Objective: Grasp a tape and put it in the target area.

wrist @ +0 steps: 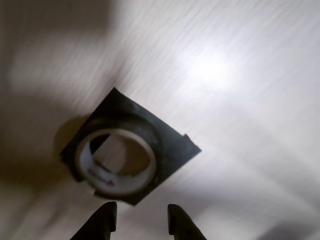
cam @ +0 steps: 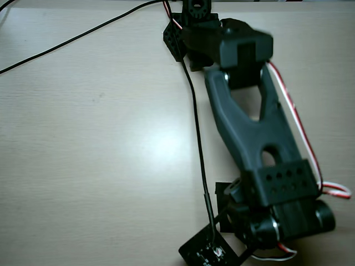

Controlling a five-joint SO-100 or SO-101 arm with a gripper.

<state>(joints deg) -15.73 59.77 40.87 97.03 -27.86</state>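
In the wrist view the tape [wrist: 117, 187] lies flat on the table: a black outer ring, a pale inner core with a small red mark, and an open centre. It sits inside the target area [wrist: 175, 150], a square of black strips, and leans toward the square's lower-left side. My gripper [wrist: 140, 216] is just below the roll at the bottom edge. Its two dark fingertips [wrist: 102, 215] are apart with nothing between them. In the overhead view the arm [cam: 249, 127] covers the roll, and only a black corner [cam: 221, 190] shows beside the wrist.
The table is pale wood [cam: 111, 138]. A black cable [cam: 197, 138] runs from the arm's base [cam: 191, 27] at the top down to a small black camera board [cam: 208, 252] at the bottom edge. Red and white wires [cam: 299, 127] run along the arm's right side.
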